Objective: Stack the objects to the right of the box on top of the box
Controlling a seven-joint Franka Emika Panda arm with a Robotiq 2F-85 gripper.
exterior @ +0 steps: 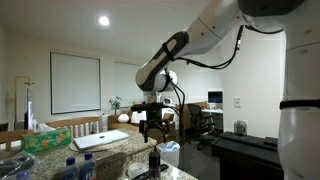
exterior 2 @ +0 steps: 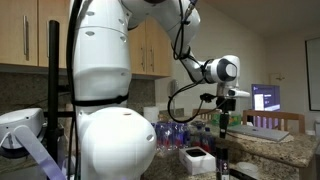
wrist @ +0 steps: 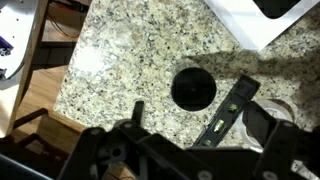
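My hand [exterior: 153, 130] hangs open and empty above the worktop [wrist: 110, 60]. In the wrist view, the dark cylinder [wrist: 193, 88] and black bar [wrist: 232, 108] sit at centre, with the white box [wrist: 245, 22] at two o'clock. Nothing is stacked yet, so both moves remain.

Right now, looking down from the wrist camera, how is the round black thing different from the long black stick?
The round black thing shows as a circle from above; the long black stick is thin and straight. The circle is wider across; the stick stretches longer and lies slanted. Both are dark and sit side by side on the speckled counter.
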